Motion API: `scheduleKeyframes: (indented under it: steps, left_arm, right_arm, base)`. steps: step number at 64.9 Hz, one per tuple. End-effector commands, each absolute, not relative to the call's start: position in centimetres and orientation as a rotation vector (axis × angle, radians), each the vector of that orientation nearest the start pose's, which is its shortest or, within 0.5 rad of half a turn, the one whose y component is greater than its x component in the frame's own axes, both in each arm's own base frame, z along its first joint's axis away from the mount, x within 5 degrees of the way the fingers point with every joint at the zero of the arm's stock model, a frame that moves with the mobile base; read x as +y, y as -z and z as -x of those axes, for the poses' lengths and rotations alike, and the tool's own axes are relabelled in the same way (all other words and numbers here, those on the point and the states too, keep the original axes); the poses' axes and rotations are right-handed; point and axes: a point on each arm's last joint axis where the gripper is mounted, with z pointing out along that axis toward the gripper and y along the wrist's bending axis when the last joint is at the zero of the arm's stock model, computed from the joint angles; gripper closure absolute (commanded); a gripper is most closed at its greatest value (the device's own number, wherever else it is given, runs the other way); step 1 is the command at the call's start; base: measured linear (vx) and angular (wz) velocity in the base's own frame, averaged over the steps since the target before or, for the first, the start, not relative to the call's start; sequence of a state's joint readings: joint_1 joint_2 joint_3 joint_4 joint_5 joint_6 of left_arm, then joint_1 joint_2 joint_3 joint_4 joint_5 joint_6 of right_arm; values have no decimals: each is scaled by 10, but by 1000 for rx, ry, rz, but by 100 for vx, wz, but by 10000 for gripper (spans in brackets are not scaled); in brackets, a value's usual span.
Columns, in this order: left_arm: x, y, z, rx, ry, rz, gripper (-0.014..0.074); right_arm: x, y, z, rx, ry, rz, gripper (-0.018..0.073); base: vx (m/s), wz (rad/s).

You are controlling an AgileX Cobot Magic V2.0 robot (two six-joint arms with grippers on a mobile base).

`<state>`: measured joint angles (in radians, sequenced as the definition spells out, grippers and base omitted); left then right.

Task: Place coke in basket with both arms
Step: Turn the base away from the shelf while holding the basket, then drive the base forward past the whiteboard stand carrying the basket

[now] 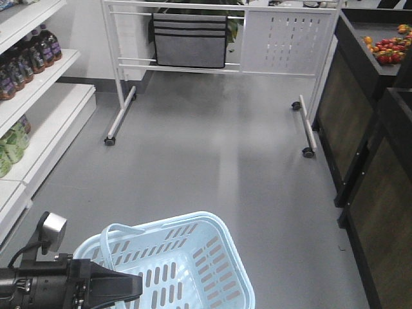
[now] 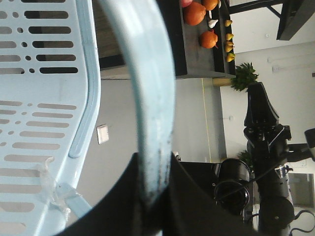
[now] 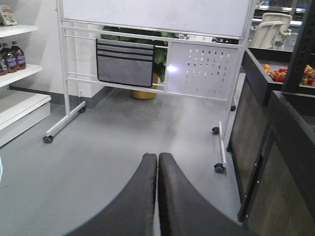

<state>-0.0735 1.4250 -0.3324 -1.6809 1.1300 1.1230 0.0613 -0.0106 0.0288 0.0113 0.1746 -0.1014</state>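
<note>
The left tool [image 2: 153, 173] grips the handle [image 2: 152, 98] of the basket [image 1: 215, 257]; the right tool [image 3: 157, 157] is fully narrow, holding nothing.

A smooth grey floor [image 1: 212, 167] carries a white wheeled rack [image 1: 283, 42] at the far side, white shelving [image 1: 58, 122] along the left, and dark produce stands [image 1: 380, 225] along the right.

- I've got a white wheeled stand [image 1: 119, 96] across the grey floor [image 1: 212, 161], with a grey pocket organiser [image 1: 190, 42] hanging on it beside a slotted panel [image 1: 290, 42].
- On the left, white shelves [image 1: 64, 106] carry dark bottles [image 1: 32, 55].
- On the right, dark bins [image 1: 341, 96] with red and orange fruit [image 1: 389, 48] on top.
- Behind the stand there's a plant in a yellow pot [image 3: 142, 92].
</note>
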Motion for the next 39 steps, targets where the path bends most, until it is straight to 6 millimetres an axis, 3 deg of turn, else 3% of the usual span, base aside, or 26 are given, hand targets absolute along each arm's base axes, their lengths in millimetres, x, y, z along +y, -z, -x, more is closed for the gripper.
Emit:
scheduleKeyframes:
  steps: [1,39]
  left_arm:
    - [-97,-199,-176,2198,1802,145,603]
    - [-97,-199,-176,2198,1802,145,603]
  right_arm:
    - [3,-193,-56,1594,28,127,561]
    - [3,-193,-56,1594,28,127,561]
  base:
    - [1,-18]
    - [7,-18]
